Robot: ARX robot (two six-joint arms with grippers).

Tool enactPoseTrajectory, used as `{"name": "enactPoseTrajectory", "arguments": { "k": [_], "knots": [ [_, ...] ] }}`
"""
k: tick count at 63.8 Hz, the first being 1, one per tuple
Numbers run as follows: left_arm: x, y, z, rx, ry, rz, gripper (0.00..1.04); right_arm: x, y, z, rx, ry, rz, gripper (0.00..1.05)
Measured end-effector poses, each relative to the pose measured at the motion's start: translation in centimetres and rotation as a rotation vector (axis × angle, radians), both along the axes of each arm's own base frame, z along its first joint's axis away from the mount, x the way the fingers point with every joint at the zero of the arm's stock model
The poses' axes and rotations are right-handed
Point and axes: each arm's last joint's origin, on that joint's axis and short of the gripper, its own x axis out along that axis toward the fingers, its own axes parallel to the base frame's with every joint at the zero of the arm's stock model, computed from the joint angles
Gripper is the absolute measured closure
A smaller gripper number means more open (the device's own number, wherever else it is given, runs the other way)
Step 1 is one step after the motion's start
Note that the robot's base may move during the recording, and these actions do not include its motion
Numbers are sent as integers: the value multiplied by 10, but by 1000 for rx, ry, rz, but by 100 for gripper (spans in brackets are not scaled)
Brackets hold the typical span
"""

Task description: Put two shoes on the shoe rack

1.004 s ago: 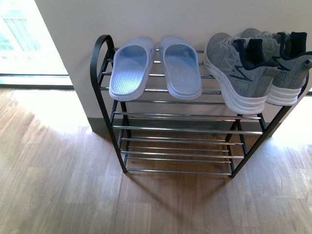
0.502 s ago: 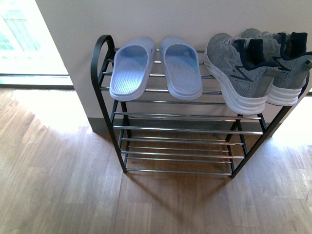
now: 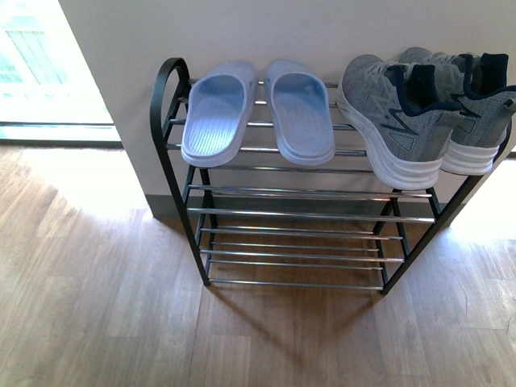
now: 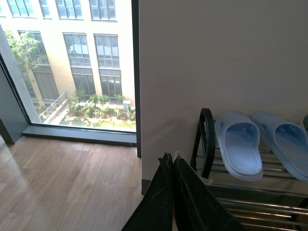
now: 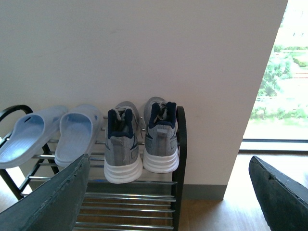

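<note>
Left gripper (image 4: 171, 161): jaws pressed together, nothing between them, held off to the side of the shoe rack (image 4: 206, 139). Right gripper (image 5: 168, 192): jaws spread wide and empty, facing the sneakers (image 5: 139, 139) from a little way back, well apart from them. Both pairs found on the top shelf: blue slippers (image 3: 256, 111) side by side toward the left end, grey sneakers (image 3: 419, 113) at the right end with heels hanging over the front rod. Lower shelves bare. Judged as the closing step, placement done and arms clear of the rack; next move probably nothing more than drawing back or resting, with perhaps a nudge to seat the sneakers deeper. Neither arm visible from the front. Far sneaker cut off by the picture's right edge; sneaker toes against the wall hard to make out.
</note>
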Motion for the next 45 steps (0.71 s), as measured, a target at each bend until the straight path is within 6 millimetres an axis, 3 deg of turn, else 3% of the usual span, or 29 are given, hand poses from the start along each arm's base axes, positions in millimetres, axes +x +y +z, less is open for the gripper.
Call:
{"name": "enactPoseTrajectory", "arguments": {
  "k": [45],
  "knots": [
    [-15, 0, -8, 1, -16, 0, 104, 0, 0, 0, 0, 0, 0, 9]
  ]
}}
